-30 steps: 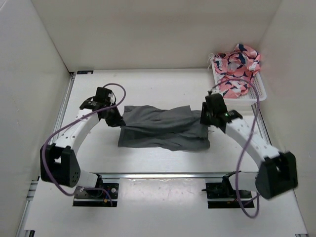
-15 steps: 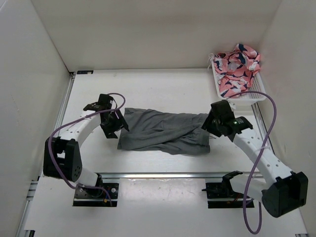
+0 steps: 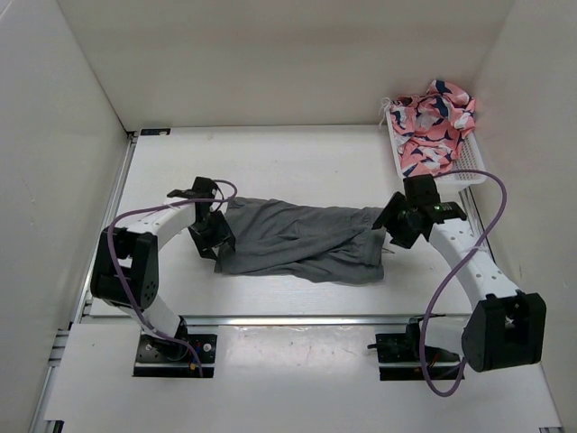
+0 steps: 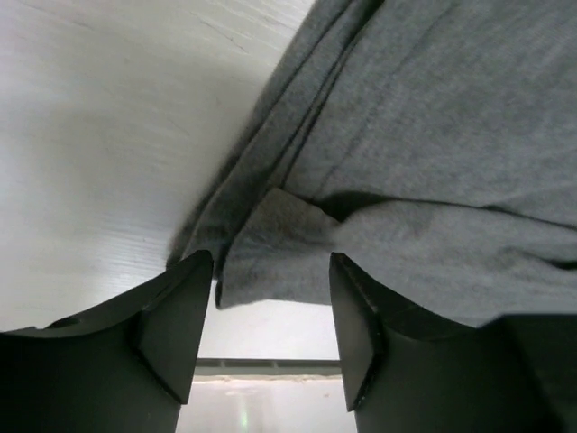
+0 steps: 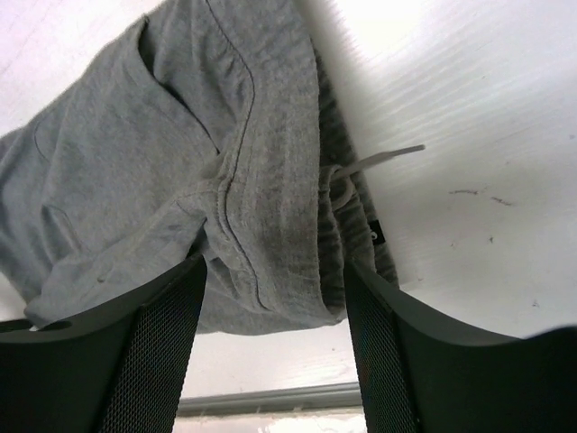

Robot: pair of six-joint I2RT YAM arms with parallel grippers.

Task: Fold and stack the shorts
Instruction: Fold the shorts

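Observation:
The grey shorts (image 3: 302, 239) lie rumpled and partly folded across the middle of the table. My left gripper (image 3: 213, 242) is open at their left end; in the left wrist view (image 4: 270, 307) a leg hem of the shorts (image 4: 424, 171) lies just beyond its fingertips, not held. My right gripper (image 3: 393, 230) is open at their right end. In the right wrist view (image 5: 275, 311) the waistband of the shorts (image 5: 225, 189) with a white drawstring (image 5: 379, 161) lies between and beyond the fingers, not pinched.
A white basket (image 3: 469, 171) at the far right corner holds pink patterned cloth (image 3: 433, 122). White walls close in the table on three sides. A metal rail (image 3: 297, 318) runs along the near edge.
Both grippers let go of the shorts and drew back toward the near side. The cloth settled flatter onto the table. The left arm folded in closer to its base.

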